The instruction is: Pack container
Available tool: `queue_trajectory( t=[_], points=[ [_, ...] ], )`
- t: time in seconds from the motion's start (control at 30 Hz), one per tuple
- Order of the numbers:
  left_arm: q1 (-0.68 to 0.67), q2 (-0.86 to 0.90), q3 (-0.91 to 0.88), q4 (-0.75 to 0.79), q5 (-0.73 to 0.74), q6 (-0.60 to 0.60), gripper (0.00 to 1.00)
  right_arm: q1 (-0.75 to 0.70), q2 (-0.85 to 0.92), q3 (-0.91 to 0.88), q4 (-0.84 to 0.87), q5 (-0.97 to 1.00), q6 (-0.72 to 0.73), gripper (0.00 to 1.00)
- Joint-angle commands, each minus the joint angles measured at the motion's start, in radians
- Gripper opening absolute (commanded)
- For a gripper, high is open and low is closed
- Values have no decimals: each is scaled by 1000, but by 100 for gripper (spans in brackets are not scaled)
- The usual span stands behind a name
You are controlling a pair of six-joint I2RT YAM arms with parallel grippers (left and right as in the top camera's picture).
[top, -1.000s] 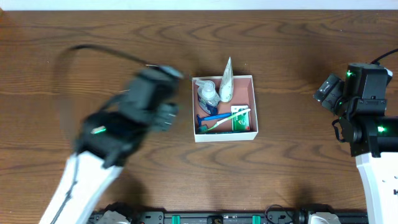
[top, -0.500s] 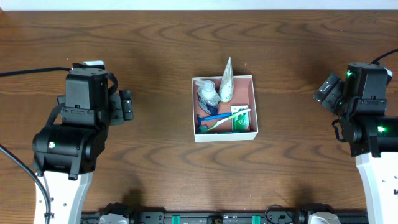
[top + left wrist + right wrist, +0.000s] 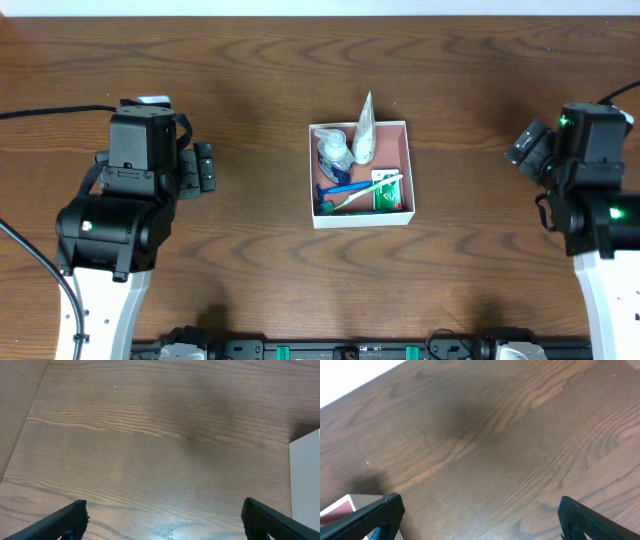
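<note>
Your container sits full (tube, bottle, toothbrush inside), so both arms hang well apart from it. Left gripper and right gripper gape wide, holding nothing; packing looks done.

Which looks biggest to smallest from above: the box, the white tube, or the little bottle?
1. The container, easily biggest.
2. The white tube and small bottle look about alike: tube longer, bottle wider.

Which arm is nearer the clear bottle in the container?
Left. The left arm sits left of the container, on the side where the clear bottle stands; the right arm is beyond the opposite wall, farther off.
</note>
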Motion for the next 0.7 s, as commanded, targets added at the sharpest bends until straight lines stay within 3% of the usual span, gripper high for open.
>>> queue_trajectory(
  t=[0.0, 0.2, 0.4, 0.67],
  points=[
    [6, 6, 15, -3, -9, -13, 98, -5, -129, -21, -32, 34, -22, 99],
    [6, 6, 15, -2, -9, -13, 98, -1, -381, -156, -99, 19, -56, 99],
    [6, 6, 15, -3, -9, -13, 98, -1, -617, -416, 85, 4, -148, 99],
    [6, 6, 15, -3, -9, -13, 98, -1, -803, -760, 359, -222, -346, 99]
  ],
)
